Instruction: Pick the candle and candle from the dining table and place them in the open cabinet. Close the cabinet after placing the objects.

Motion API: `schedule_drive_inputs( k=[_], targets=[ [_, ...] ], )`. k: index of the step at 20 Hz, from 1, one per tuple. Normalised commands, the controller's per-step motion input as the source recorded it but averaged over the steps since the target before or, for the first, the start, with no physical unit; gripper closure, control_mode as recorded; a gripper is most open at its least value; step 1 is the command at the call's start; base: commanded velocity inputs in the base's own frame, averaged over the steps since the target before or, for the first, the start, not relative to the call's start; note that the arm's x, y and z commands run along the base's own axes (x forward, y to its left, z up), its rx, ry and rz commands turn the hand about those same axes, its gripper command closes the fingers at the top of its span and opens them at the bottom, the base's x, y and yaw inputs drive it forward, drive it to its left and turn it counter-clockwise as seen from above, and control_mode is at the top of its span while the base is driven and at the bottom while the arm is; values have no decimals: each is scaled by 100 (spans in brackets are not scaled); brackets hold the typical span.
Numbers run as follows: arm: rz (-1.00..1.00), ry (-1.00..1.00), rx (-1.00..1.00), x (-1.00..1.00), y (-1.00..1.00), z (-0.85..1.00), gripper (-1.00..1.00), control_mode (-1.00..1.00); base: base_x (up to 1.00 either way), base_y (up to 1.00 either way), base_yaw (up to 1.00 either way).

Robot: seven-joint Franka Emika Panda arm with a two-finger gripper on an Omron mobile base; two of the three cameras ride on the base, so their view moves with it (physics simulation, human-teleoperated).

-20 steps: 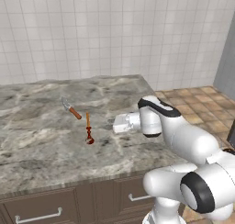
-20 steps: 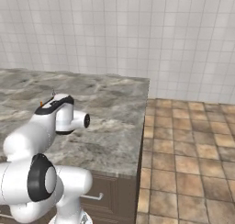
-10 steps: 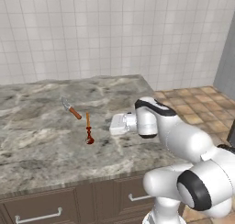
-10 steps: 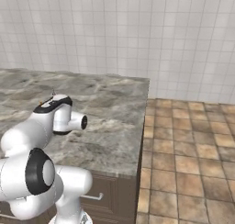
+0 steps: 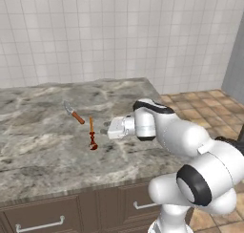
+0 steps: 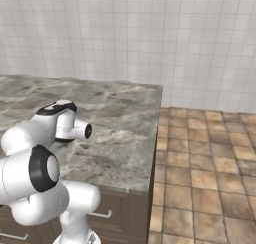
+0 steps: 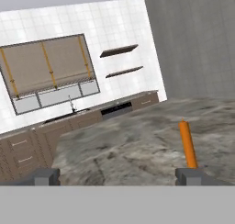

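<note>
Marble dining table (image 5: 43, 146) carries 1 orange taper candle (image 5: 91, 132); the gripper (image 7: 118, 176), fingers wide apart, has edged leftward toward it, nearing a grasp.

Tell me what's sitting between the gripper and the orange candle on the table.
Nothing: in the left base view, bare marble table separates the open gripper from the orange candle.
</note>
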Motion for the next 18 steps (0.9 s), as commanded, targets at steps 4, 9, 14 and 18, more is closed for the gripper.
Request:
schedule_drive_inputs(
  k=[4,9,14,18],
  targets=[
    [0,0,0,26,17,-4,-100,-100,0,0,0],
    [0,0,0,19,15,-12,-100,-100,0,0,0],
    [0,0,0,25,18,-14,-100,-100,0,0,0],
    [0,0,0,24,11,-9,-100,-100,0,0,0]
  ],
)
